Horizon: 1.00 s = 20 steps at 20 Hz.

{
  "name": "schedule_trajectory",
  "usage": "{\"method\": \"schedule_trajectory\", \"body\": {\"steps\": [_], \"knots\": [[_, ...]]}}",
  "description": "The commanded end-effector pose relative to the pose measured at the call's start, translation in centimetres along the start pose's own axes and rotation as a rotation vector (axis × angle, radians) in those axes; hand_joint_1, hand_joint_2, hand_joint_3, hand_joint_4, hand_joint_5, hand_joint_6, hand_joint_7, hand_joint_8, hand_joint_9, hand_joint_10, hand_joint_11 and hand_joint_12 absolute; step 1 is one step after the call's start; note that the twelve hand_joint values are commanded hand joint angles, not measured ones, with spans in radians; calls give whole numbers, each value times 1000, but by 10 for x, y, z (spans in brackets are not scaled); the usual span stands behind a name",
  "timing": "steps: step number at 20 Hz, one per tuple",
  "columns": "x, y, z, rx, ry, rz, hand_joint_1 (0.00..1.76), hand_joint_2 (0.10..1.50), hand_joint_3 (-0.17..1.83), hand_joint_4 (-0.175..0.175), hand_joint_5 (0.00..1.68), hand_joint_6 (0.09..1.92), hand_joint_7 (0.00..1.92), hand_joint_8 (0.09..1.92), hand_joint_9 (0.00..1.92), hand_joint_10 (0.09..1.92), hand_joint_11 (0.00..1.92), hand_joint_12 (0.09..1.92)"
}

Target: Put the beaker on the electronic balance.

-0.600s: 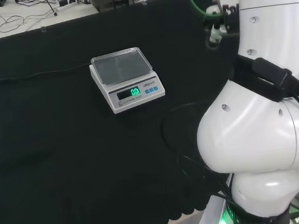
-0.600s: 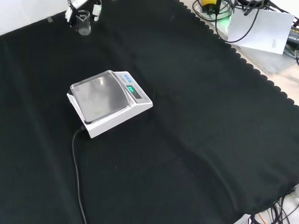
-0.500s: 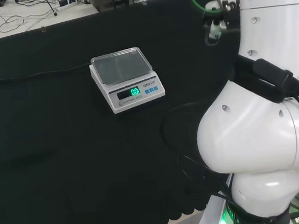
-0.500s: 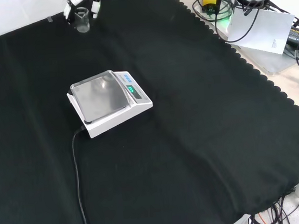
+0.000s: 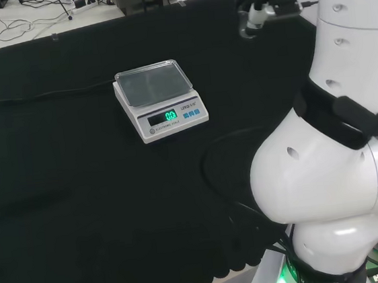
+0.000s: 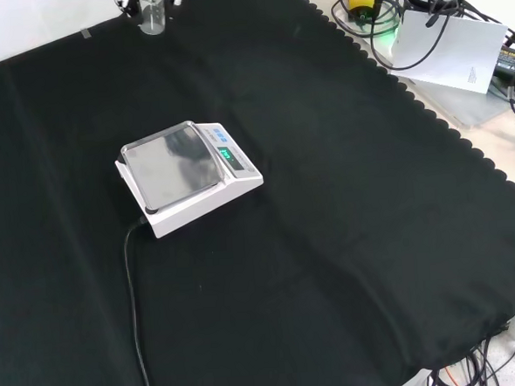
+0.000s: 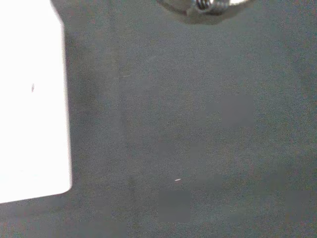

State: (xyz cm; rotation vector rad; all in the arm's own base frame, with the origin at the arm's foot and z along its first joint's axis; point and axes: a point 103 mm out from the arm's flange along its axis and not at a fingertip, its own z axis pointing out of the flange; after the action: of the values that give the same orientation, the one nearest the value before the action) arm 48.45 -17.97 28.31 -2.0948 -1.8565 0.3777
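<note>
The white electronic balance (image 5: 161, 100) with a lit green display stands mid-cloth, its steel pan (image 6: 168, 168) bare. At the top edge of the front view a small clear beaker (image 6: 151, 14) hangs above the cloth, and the hand's fingers (image 6: 126, 0) flank it on both sides. In the head view the hand (image 5: 257, 14) is high at the upper right, well right of the balance and apart from it; the beaker is hard to make out there. The wrist view looks down on grey cloth, with a blurred part of the hand (image 7: 208, 5) at its edge.
The balance's black cord (image 6: 131, 297) runs over the cloth toward the front view's bottom. The arm's big white links (image 5: 340, 166) stand at the head view's right. The cloth's scalloped edge (image 6: 427, 113) borders papers and cables (image 6: 450, 50). A white surface (image 7: 29, 99) lies beside the cloth.
The hand has risen with the beaker: up and left in the head view, toward the top edge in the front view. The balance has not moved.
</note>
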Motion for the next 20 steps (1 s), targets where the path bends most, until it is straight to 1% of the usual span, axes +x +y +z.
{"method": "schedule_trajectory", "body": {"steps": [1,8,12,16,20], "knots": [[64,-3,3,27,-16,-108,1621,1148,9,-175,757,1130,546,1461,876,1237,803,1568],[120,17,17,64,-36,-183,1621,1147,6,-175,763,1128,552,1452,884,1229,802,1567],[148,23,20,69,-43,-223,1621,1147,5,-175,765,1127,555,1447,889,1225,801,1566],[170,28,23,78,-49,-256,1621,1146,4,-175,767,1126,557,1445,892,1222,801,1565],[185,32,28,87,-53,-274,1621,1146,4,-175,769,1125,559,1443,894,1220,801,1563]]}}
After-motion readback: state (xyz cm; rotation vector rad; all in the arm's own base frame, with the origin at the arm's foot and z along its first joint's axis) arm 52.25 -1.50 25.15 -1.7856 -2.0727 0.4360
